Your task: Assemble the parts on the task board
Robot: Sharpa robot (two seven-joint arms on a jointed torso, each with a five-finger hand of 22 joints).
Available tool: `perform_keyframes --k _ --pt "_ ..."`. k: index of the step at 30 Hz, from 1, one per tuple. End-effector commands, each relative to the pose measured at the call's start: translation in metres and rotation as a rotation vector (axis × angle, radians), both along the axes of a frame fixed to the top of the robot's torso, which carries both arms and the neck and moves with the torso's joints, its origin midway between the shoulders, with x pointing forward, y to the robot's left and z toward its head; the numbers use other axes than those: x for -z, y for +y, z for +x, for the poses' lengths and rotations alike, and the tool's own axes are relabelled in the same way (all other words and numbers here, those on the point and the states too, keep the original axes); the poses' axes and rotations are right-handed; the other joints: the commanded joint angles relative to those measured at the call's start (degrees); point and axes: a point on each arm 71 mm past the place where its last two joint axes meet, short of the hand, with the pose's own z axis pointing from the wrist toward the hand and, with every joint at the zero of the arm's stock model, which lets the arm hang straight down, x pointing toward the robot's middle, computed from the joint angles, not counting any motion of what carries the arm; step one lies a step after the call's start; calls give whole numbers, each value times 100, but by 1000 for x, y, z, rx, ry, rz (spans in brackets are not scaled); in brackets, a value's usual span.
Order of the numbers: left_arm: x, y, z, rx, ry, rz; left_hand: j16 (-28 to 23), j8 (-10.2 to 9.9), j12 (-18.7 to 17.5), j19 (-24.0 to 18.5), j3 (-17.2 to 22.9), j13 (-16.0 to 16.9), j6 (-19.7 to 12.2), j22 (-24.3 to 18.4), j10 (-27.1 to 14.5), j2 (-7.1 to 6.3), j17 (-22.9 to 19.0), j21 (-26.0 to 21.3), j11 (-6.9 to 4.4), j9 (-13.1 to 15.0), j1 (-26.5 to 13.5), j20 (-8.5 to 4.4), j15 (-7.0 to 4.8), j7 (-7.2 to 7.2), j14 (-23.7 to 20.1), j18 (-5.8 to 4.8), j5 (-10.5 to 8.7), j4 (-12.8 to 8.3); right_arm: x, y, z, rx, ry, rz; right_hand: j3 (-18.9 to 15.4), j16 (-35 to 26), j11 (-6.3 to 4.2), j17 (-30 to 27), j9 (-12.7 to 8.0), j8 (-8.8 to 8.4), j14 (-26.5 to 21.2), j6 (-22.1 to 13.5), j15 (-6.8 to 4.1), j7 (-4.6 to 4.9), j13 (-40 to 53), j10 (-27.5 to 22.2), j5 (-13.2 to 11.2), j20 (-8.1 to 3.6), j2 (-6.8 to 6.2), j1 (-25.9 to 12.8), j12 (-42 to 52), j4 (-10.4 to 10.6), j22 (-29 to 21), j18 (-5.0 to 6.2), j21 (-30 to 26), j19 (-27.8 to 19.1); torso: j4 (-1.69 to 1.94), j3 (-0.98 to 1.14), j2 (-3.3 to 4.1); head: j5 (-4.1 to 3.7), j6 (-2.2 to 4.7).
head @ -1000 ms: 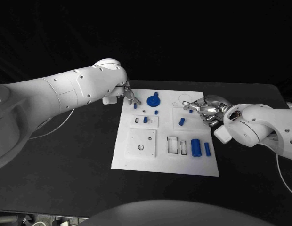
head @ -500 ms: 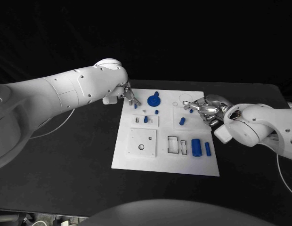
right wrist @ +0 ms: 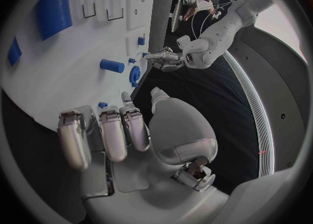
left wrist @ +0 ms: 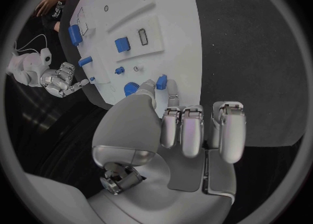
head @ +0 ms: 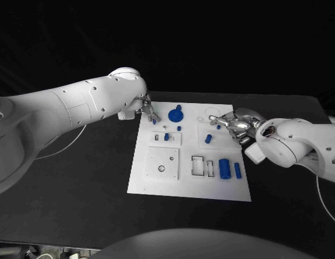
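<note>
Nearest the robot on the task board [head: 156, 183], the large blue cylinder [head: 224, 169] lies flat with its long axis running from the near edge toward the far one, and a slimmer blue bar [head: 238, 170] lies parallel just beside it on the right-arm side; further up the board a short blue peg [head: 208, 138] stands upright near the middle, and near the far edge sits the blue gear [head: 175, 114] with a knob poking up beyond it. The left hand [head: 146, 111] hovers at the board's far corner on its own side, and the left wrist view settles what the head view leaves vague: its fingers [left wrist: 185, 130] are curled in a row, and a small blue piece [left wrist: 161, 82] sits just at the thumb tip, though I cannot tell if it is pinched or merely lying behind. The right hand [head: 236, 123] hangs over the board's far edge on the right side, fingers curled; its wrist view shows a tiny blue stud [right wrist: 102, 104] on the board by the fingertips, nothing held
</note>
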Motion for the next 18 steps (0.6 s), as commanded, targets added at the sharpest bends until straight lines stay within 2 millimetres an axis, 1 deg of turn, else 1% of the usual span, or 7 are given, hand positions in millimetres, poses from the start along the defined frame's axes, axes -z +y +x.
perform_keyframes --k 1,5,10,12,14,18 --pt "1 -4 -1 18 21 -17 15 -22 13 603 25 1503 -32 1509 606 1 1506 14 29 -8 47 39 37 -1 596 -86 21 -5 0 1 0 -12 -4 -2 -30 23 47 1509 -9 40 587 -44 49 153 1506 599 17 41 49 38 0 -28 1505 -38 26 589 -2 -2 1 -4 -18" --pt "1 -4 -1 18 24 -20 15 -25 13 603 23 1503 -31 1509 606 5 1506 14 29 -9 48 39 37 -1 596 -86 39 -4 0 1 -1 -12 -4 -3 -32 23 48 1509 -9 42 587 -43 50 153 1506 599 13 42 47 47 0 -34 1505 -38 26 589 6 -2 1 -14 -24" --pt "1 -4 -1 20 32 -17 15 -30 13 603 25 1503 -29 1509 606 21 1506 14 29 -11 52 39 37 -2 596 -86 58 -3 0 1 0 -12 -4 -4 -32 23 48 1509 -9 42 587 -43 51 154 1506 599 12 43 47 49 0 -35 1505 -38 26 589 7 -2 -1 -8 -28" --pt "1 -5 -1 21 34 -18 15 -38 13 603 40 1503 -28 1509 606 56 1506 14 26 -13 81 39 36 -7 596 -86 87 -6 0 1 -1 -11 -4 -4 -32 23 48 1509 -9 42 587 -43 51 154 1506 599 12 43 47 49 0 -35 1505 -38 26 589 9 -2 -1 -9 -32" --pt "2 -5 -1 20 35 -21 15 -52 13 603 64 1503 -26 1509 606 100 1506 14 19 -16 143 37 32 -14 596 -86 162 -7 0 1 -1 -11 -4 -4 -32 23 48 1509 -9 42 587 -43 51 154 1506 599 12 43 47 49 0 -35 1505 -38 26 589 8 -2 -1 -9 -30" --pt "2 -5 -2 20 38 -24 15 -64 13 603 91 1503 -19 1509 606 117 1506 14 9 -17 249 34 26 -27 596 -86 232 -14 0 1 0 -10 -5 -4 -28 23 51 1509 -9 46 587 -41 53 156 1506 599 15 46 60 66 0 -42 1505 -38 26 589 5 -2 -4 -10 -34"
